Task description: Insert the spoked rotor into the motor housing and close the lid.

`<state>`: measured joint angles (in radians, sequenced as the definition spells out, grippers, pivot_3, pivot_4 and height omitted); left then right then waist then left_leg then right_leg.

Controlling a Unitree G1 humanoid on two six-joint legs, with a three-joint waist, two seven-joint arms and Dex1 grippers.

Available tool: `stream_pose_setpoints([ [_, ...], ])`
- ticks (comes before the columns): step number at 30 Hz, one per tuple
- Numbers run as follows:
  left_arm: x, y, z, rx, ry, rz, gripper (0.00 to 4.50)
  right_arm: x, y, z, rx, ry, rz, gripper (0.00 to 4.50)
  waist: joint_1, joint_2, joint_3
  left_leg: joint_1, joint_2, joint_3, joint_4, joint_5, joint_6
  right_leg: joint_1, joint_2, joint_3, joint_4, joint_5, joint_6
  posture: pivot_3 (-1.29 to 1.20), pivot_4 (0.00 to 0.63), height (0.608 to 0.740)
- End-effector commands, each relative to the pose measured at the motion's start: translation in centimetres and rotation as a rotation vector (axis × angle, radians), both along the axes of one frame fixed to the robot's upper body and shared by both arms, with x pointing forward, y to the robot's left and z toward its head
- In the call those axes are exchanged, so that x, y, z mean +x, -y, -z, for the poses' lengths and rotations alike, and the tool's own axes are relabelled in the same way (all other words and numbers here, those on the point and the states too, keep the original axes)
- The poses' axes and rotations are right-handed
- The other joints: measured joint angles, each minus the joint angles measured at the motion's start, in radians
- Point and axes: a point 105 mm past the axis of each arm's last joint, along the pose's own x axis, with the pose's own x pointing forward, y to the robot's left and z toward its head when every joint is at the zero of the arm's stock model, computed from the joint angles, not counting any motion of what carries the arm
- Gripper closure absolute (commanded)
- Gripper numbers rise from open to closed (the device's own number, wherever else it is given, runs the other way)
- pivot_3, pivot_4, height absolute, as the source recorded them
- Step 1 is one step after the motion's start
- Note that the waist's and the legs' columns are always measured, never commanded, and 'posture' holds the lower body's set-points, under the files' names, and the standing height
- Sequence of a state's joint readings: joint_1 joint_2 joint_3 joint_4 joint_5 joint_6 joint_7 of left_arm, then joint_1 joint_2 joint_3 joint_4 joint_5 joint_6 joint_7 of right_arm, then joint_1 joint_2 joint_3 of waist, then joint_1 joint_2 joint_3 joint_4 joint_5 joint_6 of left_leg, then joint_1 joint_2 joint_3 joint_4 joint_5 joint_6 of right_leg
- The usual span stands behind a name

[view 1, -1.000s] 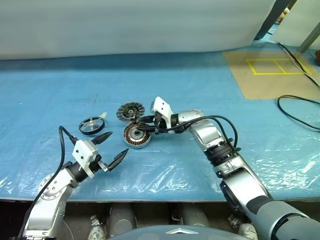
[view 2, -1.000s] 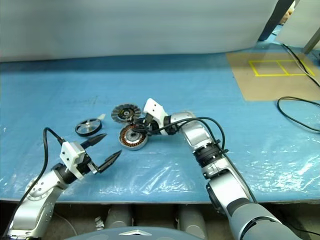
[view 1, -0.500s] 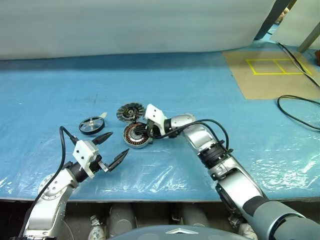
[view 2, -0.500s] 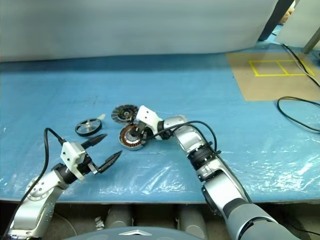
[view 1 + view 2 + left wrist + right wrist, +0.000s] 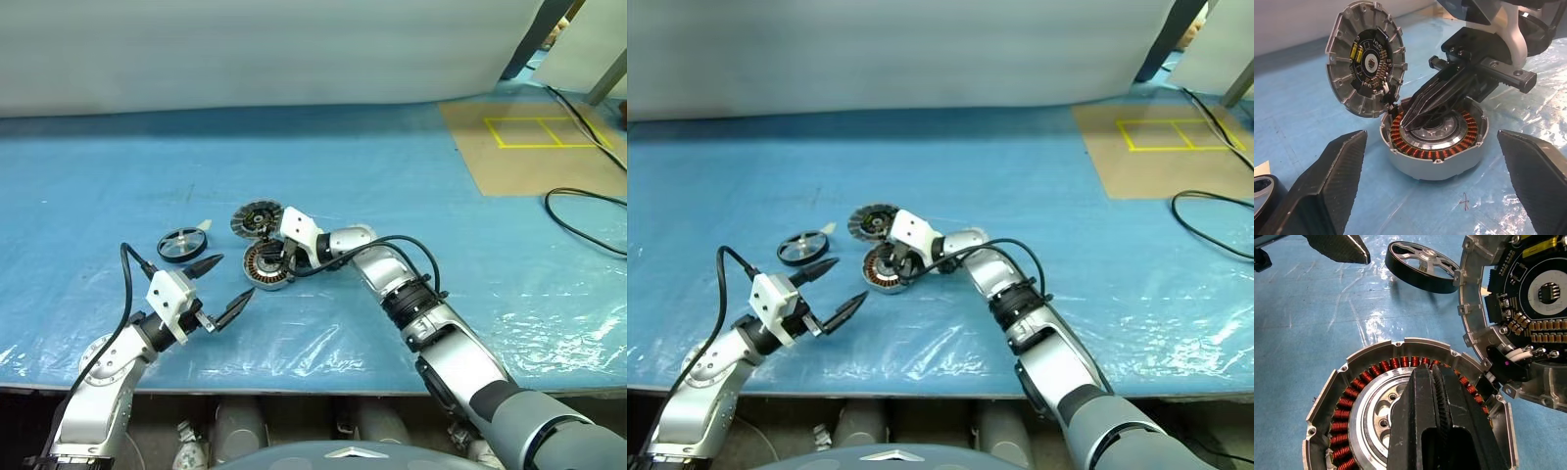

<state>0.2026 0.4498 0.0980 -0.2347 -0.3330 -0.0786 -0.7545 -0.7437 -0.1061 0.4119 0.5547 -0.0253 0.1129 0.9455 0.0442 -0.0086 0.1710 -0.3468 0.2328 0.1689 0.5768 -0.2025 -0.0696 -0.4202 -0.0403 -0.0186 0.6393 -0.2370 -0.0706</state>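
Altogether one short silver-rimmed motor housing (image 5: 1436,147) with copper windings sits on the blue plastic-covered table (image 5: 411,176), its round grey lid (image 5: 1366,58) hinged up at the rim, and one dark spoked rotor (image 5: 181,244) lies apart beside it. Over the housing's silver hub, the right gripper (image 5: 1418,115) holds its fingers pressed together, empty. Nearer, the left gripper (image 5: 223,289) hovers spread wide, facing the housing.

A motor housing (image 5: 1437,152) of dull cast metal rings glossy copper windings (image 5: 1359,382); its lid (image 5: 1366,58) looks like matt grey metal. Crinkled, shiny clear film, probably plastic, covers the blue bench (image 5: 392,176).
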Motion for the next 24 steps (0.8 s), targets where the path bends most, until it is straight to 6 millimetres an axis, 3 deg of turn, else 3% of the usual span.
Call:
stream_pose_setpoints([
  [1,0.3,-0.3,-0.9,-0.02,0.042,-0.016,0.0,-1.0,0.9,1.4,-0.035,-0.054,-0.038,4.46,0.001,0.0,0.0,0.0,0.0,0.0,0.0,0.0,0.0,0.0,0.0,0.0,0.0,0.0,0.0,0.0,0.15,0.74],
  [11,1.2,-1.0,-1.6,-0.043,0.058,-0.05,0.0,-1.3,1.1,1.0,-0.031,-0.037,-0.055,4.46,-0.001,0.0,0.0,-0.001,0.0,0.0,0.0,0.0,0.0,0.0,0.0,0.0,-0.001,0.0,0.0,0.0,0.15,0.74],
  [19,2.3,-2.9,-2.6,-0.081,0.079,-0.114,0.0,-0.7,0.5,-1.6,0.079,0.011,-0.058,4.46,-0.002,0.0,0.0,-0.001,0.0,0.0,0.0,0.0,0.0,-0.001,0.001,0.0,-0.001,0.0,0.0,0.0,0.15,0.74],
  [24,2.9,-3.4,-3.2,-0.079,0.091,-0.119,0.0,-1.5,0.4,-1.3,0.069,-0.012,-0.102,4.46,-0.001,0.0,0.0,-0.002,0.0,0.0,0.0,0.0,0.0,-0.002,0.001,0.0,-0.001,0.0,0.0,0.0,0.15,0.74],
])
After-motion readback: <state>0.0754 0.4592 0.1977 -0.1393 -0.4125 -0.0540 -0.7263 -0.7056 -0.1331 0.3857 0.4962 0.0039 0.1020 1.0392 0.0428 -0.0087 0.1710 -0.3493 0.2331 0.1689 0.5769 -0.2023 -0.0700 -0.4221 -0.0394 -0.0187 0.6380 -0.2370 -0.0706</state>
